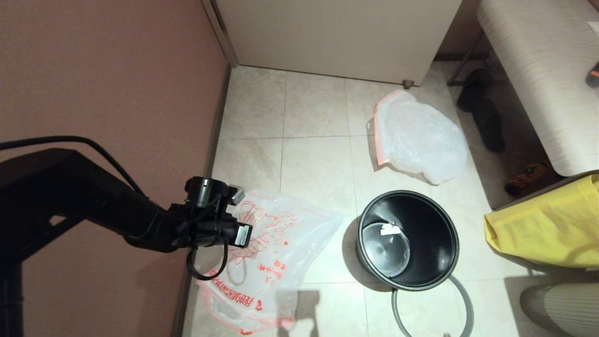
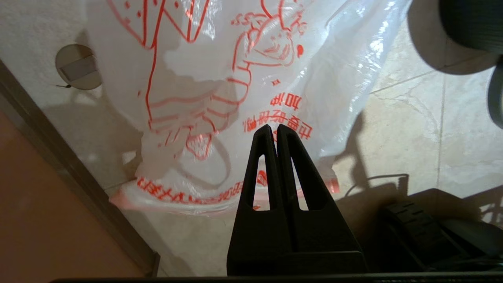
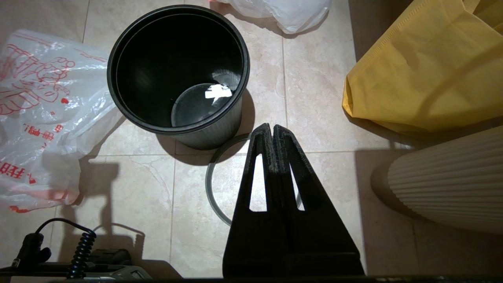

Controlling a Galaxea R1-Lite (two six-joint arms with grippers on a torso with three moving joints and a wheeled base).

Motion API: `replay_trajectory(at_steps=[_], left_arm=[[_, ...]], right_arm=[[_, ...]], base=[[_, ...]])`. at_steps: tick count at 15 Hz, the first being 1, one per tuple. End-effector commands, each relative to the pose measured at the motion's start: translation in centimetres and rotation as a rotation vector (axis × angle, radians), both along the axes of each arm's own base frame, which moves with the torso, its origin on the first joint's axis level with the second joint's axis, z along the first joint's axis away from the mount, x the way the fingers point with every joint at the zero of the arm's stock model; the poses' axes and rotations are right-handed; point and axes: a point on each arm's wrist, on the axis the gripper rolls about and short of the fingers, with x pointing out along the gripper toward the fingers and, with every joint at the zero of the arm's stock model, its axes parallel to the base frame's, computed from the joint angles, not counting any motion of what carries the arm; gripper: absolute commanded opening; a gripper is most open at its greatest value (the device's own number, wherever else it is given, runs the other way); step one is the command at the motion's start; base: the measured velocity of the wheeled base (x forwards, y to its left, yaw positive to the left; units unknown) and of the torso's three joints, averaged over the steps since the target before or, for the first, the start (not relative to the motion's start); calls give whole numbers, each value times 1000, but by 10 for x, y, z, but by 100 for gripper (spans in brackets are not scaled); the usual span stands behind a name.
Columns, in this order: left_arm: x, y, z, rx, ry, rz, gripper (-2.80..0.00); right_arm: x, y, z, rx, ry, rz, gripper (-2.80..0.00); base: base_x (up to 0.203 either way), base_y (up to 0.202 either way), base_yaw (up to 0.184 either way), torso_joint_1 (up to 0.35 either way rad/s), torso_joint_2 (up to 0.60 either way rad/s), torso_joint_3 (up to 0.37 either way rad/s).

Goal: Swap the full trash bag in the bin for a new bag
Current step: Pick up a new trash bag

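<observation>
Two arms, one bin, two bags, listed left to right with the bin (image 1: 423,224) as landmark.

Left gripper (image 2: 274,127): hangs above the new bag, well left of the bin; fingers pressed together, holding nothing.

New bag (image 1: 276,252): printed in red, lying spread out flat on the floor tiles just left of the bin, hem nearest the robot.

Bin: upright, unlined, a white scrap on its bottom. Grey hoop (image 1: 461,290): on the floor touching the bin's near side, not fitted.

Full trash bag (image 1: 419,138): already out, resting on the floor beyond the bin.

Right gripper (image 3: 271,127): on the robot's side of the bin, above the hoop; fingers pressed together, empty.

Step in hand, by judgement: picking up the new bag. Spread the left fingers first, descend onto a raised fold near the hem, and pinch a single layer so the mouth can later open over the bin.
</observation>
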Motion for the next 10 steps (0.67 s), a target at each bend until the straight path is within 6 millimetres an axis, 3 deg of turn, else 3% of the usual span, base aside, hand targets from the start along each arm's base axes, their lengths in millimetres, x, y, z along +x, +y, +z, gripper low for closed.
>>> replay_trajectory(at_steps=[1,3,6,10], left_arm=[[-28,-2,29,-11,-47,-25,-280],[-24,-4,16,0,-12,-25,-280],[-1,-11,-19,20,53,-23,-280],[58,-28,-60,44,33,3,-280]], right_arm=[[0,0,0,-1,1,0,-280],[0,0,0,0,1,0,-280],[0,0,0,0,1,0,-280],[0,0,0,0,1,0,-280]], base=[[0,0,0,0,0,0],[0,0,0,0,0,0],[0,0,0,0,0,0],[0,0,0,0,0,0]])
